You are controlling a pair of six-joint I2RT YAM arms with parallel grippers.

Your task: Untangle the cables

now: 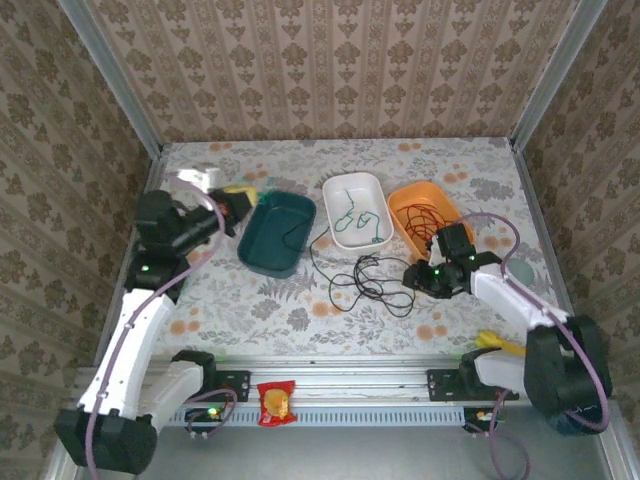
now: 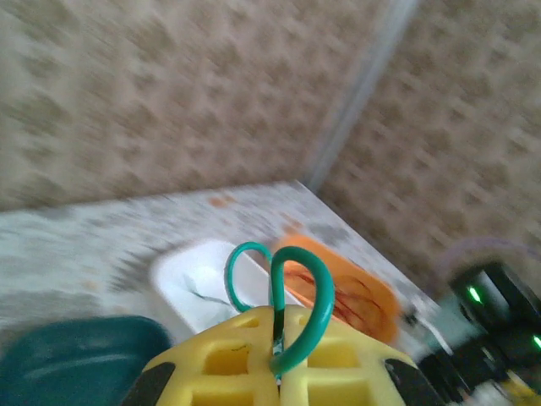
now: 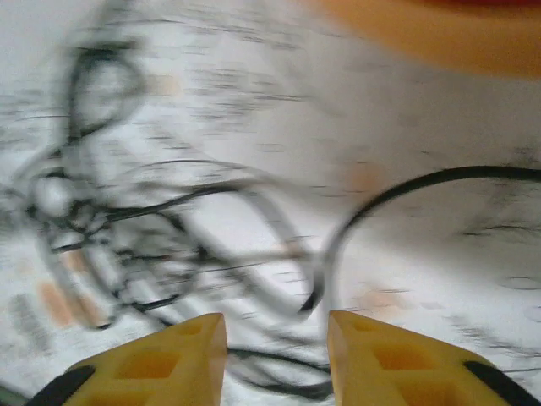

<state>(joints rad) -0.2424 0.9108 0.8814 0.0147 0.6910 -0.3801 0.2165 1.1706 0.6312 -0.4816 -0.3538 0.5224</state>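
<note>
A black cable [image 1: 368, 282] lies as a loose tangle on the flowered table, in front of the bins. In the right wrist view the same black cable [image 3: 152, 211] spreads just ahead of my right gripper [image 3: 277, 355], which is open with nothing between its yellow fingers [image 3: 169, 359]. In the top view my right gripper [image 1: 412, 278] sits at the tangle's right edge. My left gripper [image 2: 279, 372] is shut on a short loop of green cable [image 2: 314, 296]; it hovers by the teal bin's left end [image 1: 243, 200]. More green cable [image 1: 355, 215] lies in the white bin, and red cable [image 1: 428, 215] in the orange bin.
Three bins stand in a row: teal bin [image 1: 262, 262], white bin [image 1: 330, 225], orange bin [image 1: 400, 205]. A black strand runs from the tangle into the teal bin. A red snack packet [image 1: 276, 402] rests on the front rail. A yellow object [image 1: 500, 343] lies near the right arm's base.
</note>
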